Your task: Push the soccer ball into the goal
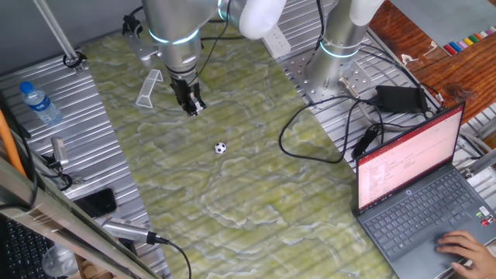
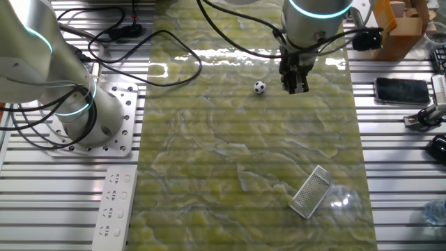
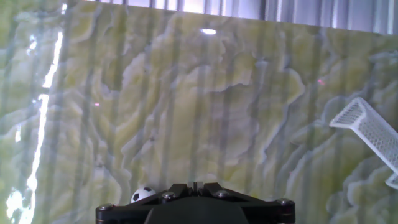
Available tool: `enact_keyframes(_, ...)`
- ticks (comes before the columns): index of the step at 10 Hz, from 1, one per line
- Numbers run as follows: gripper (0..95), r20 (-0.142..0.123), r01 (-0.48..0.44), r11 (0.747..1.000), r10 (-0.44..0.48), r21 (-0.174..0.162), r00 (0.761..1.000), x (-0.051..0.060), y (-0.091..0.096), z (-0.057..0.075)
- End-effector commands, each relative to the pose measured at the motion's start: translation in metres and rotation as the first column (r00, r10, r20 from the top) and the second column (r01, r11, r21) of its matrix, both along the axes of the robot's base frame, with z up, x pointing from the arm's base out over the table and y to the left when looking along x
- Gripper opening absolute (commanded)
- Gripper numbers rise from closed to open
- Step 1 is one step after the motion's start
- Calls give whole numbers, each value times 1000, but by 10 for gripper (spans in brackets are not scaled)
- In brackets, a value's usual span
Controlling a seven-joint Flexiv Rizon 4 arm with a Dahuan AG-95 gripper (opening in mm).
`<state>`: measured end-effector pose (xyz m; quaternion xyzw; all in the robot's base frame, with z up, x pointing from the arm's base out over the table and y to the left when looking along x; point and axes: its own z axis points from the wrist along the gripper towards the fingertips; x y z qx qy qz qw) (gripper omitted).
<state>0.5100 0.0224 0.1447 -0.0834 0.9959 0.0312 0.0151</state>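
Observation:
The soccer ball (image 1: pixel 220 147) is a tiny white ball with black patches on the green marbled mat. It also shows in the other fixed view (image 2: pixel 259 87) and at the bottom of the hand view (image 3: pixel 143 194), just left of the fingers. The gripper (image 1: pixel 193 108) hangs low over the mat with its fingers together, empty, between the ball and the goal; it shows in the other fixed view (image 2: pixel 295 86) to the right of the ball. The goal (image 1: pixel 149 88) is a whitish mesh frame beyond the gripper, seen also in the other fixed view (image 2: pixel 311 191) and the hand view (image 3: pixel 370 131).
A water bottle (image 1: pixel 39 102) stands on the ribbed metal table at the left. A laptop (image 1: pixel 422 194) with a hand on it sits at the right. Cables (image 1: pixel 325 132) trail onto the mat's right edge. A second robot base (image 2: pixel 83 115) and a power strip (image 2: pixel 115 207) stand beside the mat.

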Motion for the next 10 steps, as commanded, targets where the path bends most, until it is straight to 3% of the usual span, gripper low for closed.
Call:
enact_keyframes(1,0,-9,-25,1000,25,-10,1000,1,0,-1)
enact_keyframes(5,0,-12,0,1000,0,-8,1000,1,0,-1)
enact_keyframes(6,0,-7,39,999,-39,13,999,5,2,1)
enact_keyframes(10,0,-49,115,993,-114,12,992,35,20,25)
